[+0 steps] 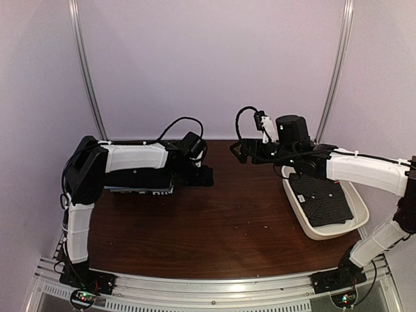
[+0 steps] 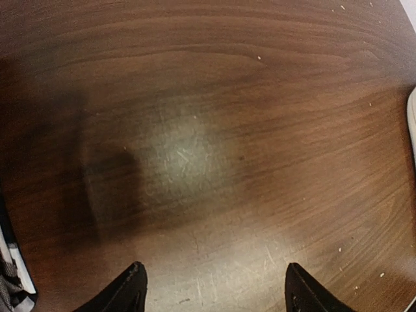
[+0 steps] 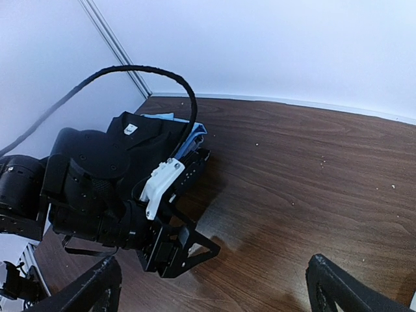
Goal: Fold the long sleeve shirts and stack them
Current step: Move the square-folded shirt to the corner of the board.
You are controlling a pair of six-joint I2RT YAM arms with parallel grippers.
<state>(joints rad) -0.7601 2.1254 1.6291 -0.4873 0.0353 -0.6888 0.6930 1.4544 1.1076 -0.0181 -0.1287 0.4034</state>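
Observation:
A folded pile of long sleeve shirts (image 3: 133,133) lies at the table's left, a plain black one on top with a pale blue layer (image 3: 197,133) under it. In the top view the left arm covers most of that pile (image 1: 140,189). Another dark shirt with a fine pale dotted pattern (image 1: 325,201) lies folded in a white tray (image 1: 354,224) on the right. My left gripper (image 1: 207,175) (image 2: 214,289) hangs open just right of the pile, over bare wood. My right gripper (image 1: 237,151) (image 3: 214,289) is open and empty above the table's far middle, facing the left arm.
The left arm (image 3: 91,188) and its black cable (image 3: 143,70) stand between my right gripper and the pile. The tray's white rim (image 2: 412,123) shows at the right edge of the left wrist view. Pale walls close the table's back and sides.

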